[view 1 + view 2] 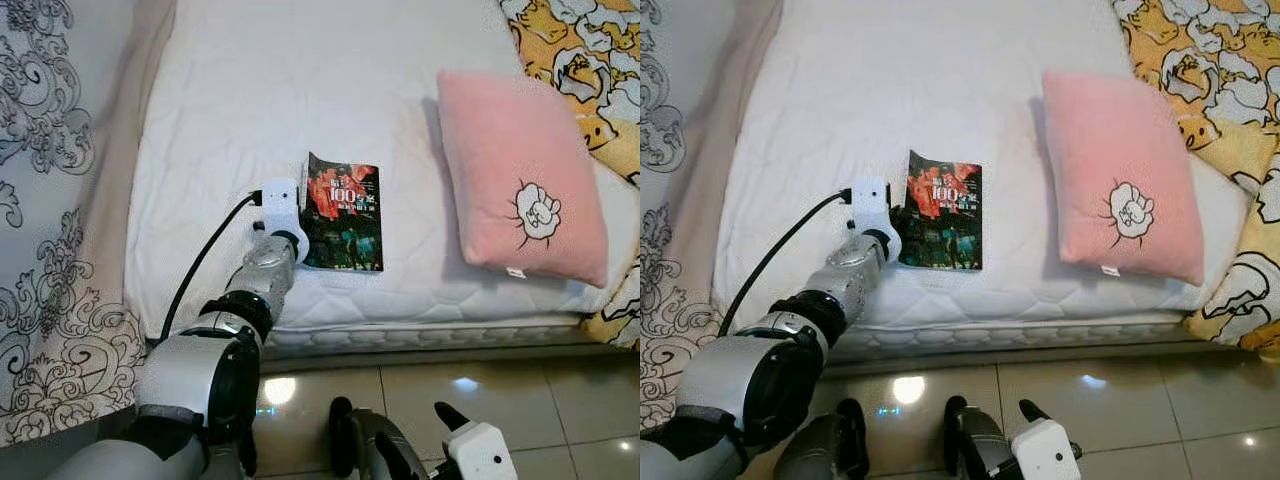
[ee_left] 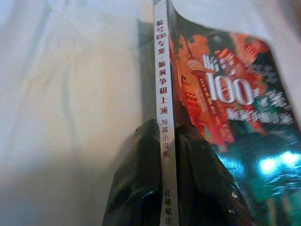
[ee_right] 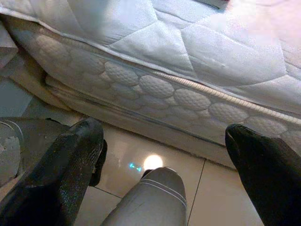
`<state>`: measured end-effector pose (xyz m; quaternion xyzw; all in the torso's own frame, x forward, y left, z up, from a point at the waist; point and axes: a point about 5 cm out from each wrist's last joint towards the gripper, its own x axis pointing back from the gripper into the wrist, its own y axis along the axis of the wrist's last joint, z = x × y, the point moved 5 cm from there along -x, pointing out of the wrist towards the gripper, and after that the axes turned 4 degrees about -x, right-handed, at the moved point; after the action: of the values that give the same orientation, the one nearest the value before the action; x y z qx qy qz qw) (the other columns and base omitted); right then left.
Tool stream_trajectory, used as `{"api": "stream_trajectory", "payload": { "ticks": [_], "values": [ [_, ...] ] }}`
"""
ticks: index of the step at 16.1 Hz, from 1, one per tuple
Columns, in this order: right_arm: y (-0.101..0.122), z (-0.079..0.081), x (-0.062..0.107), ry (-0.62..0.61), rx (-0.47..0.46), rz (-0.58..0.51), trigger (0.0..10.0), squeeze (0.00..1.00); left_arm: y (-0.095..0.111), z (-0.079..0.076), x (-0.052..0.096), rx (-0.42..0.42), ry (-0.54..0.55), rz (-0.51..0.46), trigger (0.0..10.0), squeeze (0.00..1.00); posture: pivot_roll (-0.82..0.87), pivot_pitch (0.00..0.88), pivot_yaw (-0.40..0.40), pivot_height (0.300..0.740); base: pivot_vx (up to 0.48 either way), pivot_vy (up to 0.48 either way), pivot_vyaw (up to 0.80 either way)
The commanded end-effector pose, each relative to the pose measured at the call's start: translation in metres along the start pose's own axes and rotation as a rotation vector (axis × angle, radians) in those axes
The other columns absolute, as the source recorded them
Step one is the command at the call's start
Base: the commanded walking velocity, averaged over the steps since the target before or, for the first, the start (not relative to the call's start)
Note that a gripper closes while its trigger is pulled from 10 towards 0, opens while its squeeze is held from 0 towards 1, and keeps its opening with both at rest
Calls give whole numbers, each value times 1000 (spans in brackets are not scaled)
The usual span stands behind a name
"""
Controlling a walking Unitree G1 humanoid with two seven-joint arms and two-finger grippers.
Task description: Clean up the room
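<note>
Book (image 2: 211,94) on mattress (image 1: 250,90) — left gripper (image 2: 167,155) pinching its spine; right gripper (image 3: 164,155) spread.

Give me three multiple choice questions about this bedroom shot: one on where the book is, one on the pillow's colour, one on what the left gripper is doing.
1. Where does the book lie?
A. on the mattress
B. on the floor
C. on the pillow

2. What colour is the pillow?
A. blue
B. pink
C. green

3. What is the left gripper doing?
A. hanging open over the floor
B. holding the pillow
C. clamping the book's spine

Answers: 1 A, it rests on the white mattress left of the pillow; 2 B, pink with a white motif; 3 C, its fingers flank the spine.
</note>
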<state>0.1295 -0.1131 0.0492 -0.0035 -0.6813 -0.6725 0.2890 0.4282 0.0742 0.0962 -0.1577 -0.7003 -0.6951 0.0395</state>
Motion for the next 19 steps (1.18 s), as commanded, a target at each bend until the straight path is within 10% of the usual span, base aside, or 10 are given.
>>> {"api": "stream_trajectory", "payload": {
  "ticks": [1, 9, 14, 19],
  "values": [
    [-6, 0, 3, -7, -1, 34, 10000, 0, -9, 11, 1, -49, 60, 39, 10000, 1000, -345, 306, -124, 740, 0, 0, 0],
    [-9, -5, -15, 0, 8, 24, 10000, 0, 1, 39, 2, -63, 142, 8, 10000, 1000, -282, 263, -94, 740, 0, 0, 0],
    [58, -67, -57, -226, 70, -266, 10000, 0, 33, 45, 14, -206, 62, -263, 10000, 1000, -141, 76, -12, 740, 0, 0, 0],
    [72, -112, -83, -422, 26, -324, 10000, 0, -22, 67, 51, -139, 112, -250, 10000, 1000, -47, 0, 29, 740, 0, -174, 0]
  ]
}}
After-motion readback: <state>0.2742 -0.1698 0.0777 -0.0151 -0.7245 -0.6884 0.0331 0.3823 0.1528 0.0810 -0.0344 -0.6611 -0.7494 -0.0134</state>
